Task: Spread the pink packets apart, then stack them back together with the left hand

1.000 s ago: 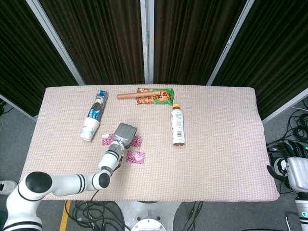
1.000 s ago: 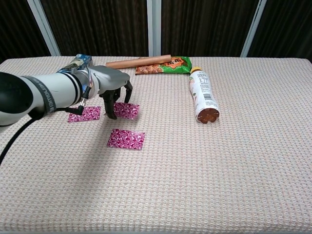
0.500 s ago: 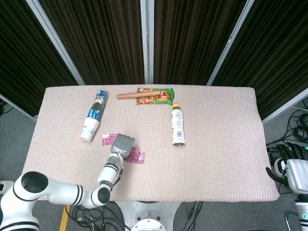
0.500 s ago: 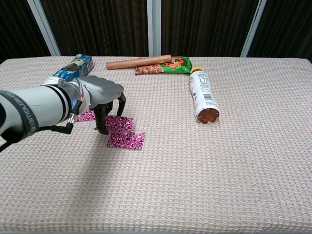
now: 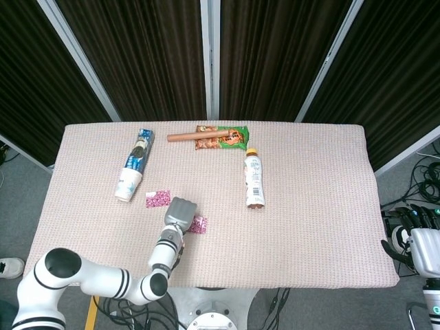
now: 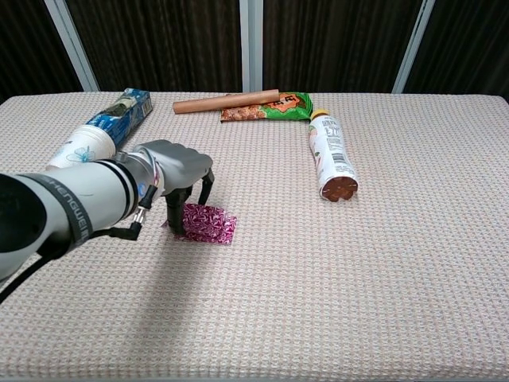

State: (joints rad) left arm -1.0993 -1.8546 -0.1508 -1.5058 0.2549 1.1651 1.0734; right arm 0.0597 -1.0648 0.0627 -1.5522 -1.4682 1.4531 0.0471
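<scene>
Head view shows my left arm [image 5: 103, 278] has swung nearer the front edge of the desk [image 5: 323, 206] than a second ago, and the left hand [image 5: 180, 212] has come down with it, away from the paper cups [image 5: 128, 184]. A second ago that hand sat between the three pink packets; now it covers the lower ones, and in the chest view the middle packet that lay apart has been drawn onto the front one, so the two pink packets [image 6: 208, 222] lie overlapped under the hand. The third pink packet [image 5: 158, 199] lies alone further back, near the cups, where it was before.

My left hand [image 6: 176, 167] arches over the overlapped packets with its fingers [image 6: 173, 216] curled downward and spread a little, the tips touching the left end of the packets and the desk beside them. I see it pressing on them, not lifting them; the upper one is held between the thumb and fingers.

My right hand [image 5: 405, 237] hangs off the right edge of the desk, well apart from everything, with its fingers apart and holding nothing.

The bottle [image 5: 254, 180], the brown roll [image 5: 196, 136] and the green snack bag [image 5: 227, 137] have not moved.
</scene>
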